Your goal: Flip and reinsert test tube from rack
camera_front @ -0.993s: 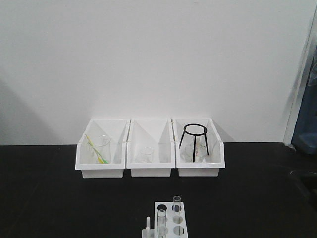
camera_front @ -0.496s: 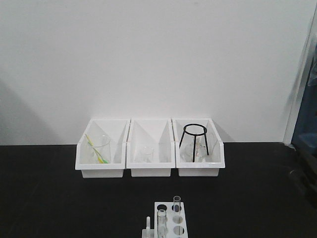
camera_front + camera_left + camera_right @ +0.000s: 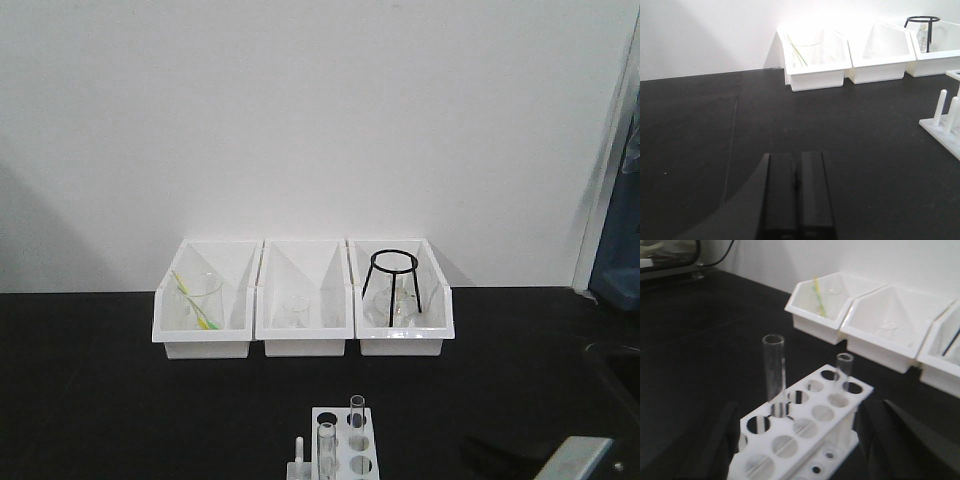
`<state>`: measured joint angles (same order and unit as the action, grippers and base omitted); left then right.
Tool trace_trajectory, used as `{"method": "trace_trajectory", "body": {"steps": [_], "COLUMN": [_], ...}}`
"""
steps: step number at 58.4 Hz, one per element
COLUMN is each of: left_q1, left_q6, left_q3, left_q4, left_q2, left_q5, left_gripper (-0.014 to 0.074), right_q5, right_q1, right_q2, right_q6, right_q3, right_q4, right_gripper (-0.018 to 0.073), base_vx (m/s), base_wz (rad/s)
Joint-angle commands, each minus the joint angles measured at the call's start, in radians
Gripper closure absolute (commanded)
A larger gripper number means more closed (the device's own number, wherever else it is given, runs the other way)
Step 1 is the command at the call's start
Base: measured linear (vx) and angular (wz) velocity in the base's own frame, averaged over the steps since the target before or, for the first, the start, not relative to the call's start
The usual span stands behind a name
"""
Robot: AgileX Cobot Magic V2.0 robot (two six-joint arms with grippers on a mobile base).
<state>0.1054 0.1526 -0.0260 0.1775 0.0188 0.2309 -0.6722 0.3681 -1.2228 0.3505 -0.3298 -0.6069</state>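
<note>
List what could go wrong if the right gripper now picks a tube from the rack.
The right gripper is open and facing the rack, where two tubes stand close together: closing on the nearer tube might knock the farther tube. The left gripper is shut and away from the rack, so nothing braces it; pulling a tube up could drag or tip the rack.

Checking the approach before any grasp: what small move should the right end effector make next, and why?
Probably ease the right end effector forward, centred on the nearer test tube. Its open fingers flank the rack, short of the tubes, and both stand upright in their holes, ungripped. The left end effector is shut.
</note>
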Motion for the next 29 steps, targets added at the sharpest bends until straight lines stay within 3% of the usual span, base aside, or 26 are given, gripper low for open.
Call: {"method": "trace_trajectory", "body": {"steps": [1,15,29], "left_q1": [0.000,0.000,0.000], "left_q6": [0.009,0.009,0.009], "left_q3": [0.004,0.004,0.004], "left_q4": [-0.005,-0.005,-0.005], "left_q2": [0.007,0.007,0.007], "left_q5": [-0.079,-0.079,-0.079], "left_gripper": [0.0602,0.0602,0.0602], "right_q5": [-0.182,-0.335,-0.364], "right_q1": [0.015,0.022,0.022], "right_q2": [-0.076,-0.311,-0.470], "right_q6": [-0.029,-0.031,-0.016], "right_q3": [-0.042,-0.174,-0.323], "right_q4": [0.010,-0.006,-0.085], "right_gripper": [0.0026,0.0026,0.0026], "base_vx": [0.00,0.00,0.00], "base_wz": [0.00,0.00,0.00]}}
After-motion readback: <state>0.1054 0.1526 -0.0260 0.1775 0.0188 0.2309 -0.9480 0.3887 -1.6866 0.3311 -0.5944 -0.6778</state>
